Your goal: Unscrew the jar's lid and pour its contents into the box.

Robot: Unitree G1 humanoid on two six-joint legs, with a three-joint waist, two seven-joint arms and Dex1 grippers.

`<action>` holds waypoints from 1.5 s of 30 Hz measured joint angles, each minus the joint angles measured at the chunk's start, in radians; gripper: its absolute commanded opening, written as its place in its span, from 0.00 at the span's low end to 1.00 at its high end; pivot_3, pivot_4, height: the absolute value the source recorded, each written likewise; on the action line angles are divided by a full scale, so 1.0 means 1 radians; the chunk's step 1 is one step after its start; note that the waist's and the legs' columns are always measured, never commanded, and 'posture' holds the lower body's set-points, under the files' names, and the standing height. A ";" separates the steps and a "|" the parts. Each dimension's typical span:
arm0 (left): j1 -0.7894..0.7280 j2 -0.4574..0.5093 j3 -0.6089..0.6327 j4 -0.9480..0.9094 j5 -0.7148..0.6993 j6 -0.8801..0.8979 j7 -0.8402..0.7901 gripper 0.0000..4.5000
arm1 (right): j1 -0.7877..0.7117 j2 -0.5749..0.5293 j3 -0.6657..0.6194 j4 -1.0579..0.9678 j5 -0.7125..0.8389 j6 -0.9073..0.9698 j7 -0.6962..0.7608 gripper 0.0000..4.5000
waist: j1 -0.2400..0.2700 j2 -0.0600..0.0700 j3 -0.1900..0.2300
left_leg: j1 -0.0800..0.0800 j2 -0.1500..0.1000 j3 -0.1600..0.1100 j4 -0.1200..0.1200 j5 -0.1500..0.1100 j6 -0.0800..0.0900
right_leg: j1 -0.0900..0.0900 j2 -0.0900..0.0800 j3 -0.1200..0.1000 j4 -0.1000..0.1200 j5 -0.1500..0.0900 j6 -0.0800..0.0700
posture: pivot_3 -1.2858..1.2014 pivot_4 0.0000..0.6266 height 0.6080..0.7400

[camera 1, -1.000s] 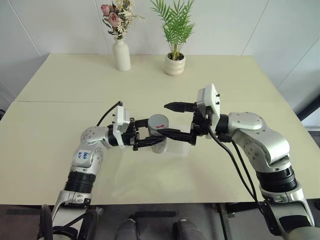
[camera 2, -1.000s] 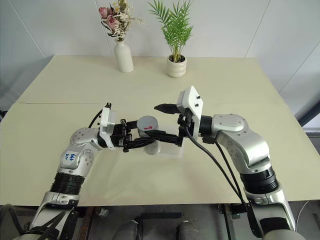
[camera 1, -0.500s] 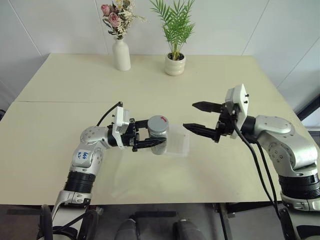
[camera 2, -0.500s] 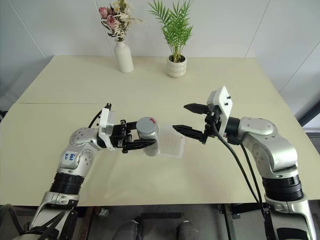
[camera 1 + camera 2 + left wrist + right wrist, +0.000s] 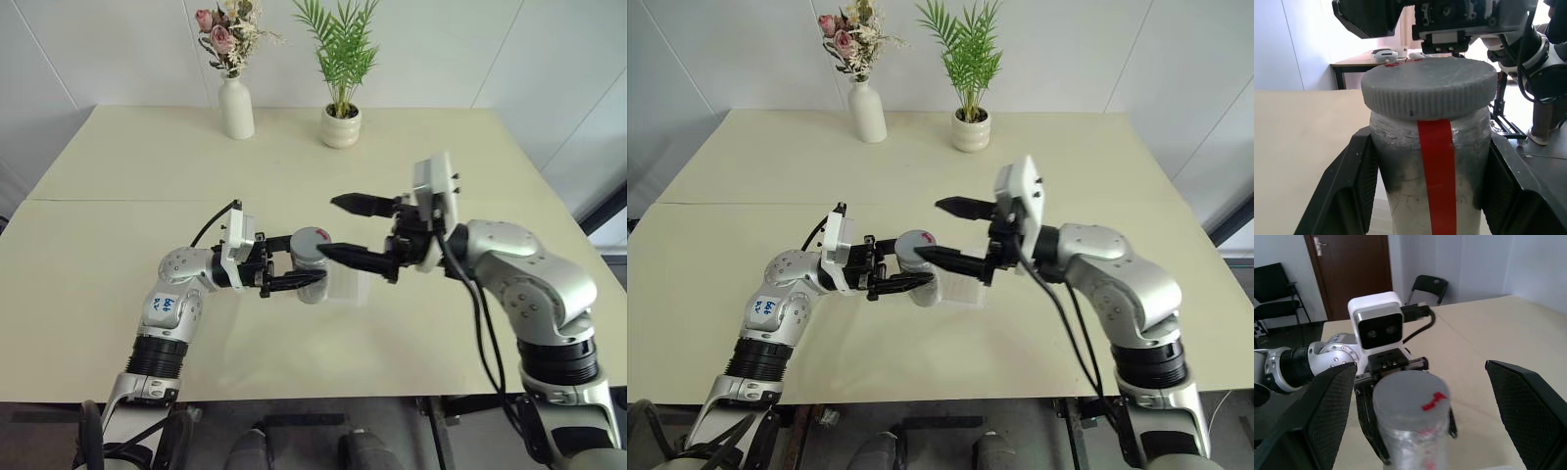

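My left gripper [image 5: 305, 267] is shut on the jar [image 5: 312, 279], a small clear cylinder with a red stripe, and holds it upright just above the table. The grey lid [image 5: 311, 243] with its red mark sits on top of the jar. In the left wrist view the black fingers [image 5: 1347, 196] clamp the jar [image 5: 1435, 196] below the lid [image 5: 1428, 88]. My right gripper [image 5: 326, 226] is open and level, its fingertips either side of the lid [image 5: 1409, 404] without touching it. The clear box [image 5: 353, 287] lies on the table right beside the jar. I cannot make out the contents.
At the table's far edge stand a white flower vase [image 5: 236, 108] and a white plant pot [image 5: 341, 127]. The cream table [image 5: 118, 235] stretches wide on both sides of the arms.
Half a second ago my right gripper had swung out to the right, away from the jar. It has come back to the lid, still open. The left gripper and jar have stayed put.
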 measured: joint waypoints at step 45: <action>0.000 0.000 -0.001 -0.002 0.001 0.011 0.019 0.54 | -0.012 0.017 0.074 0.080 -0.144 -0.057 0.015 0.98 | -0.001 0.000 0.000 | 0.000 0.000 0.000 0.002 0.000 0.001 | 0.000 0.000 0.000 0.002 0.000 0.000 | 0.52 0.24 1.00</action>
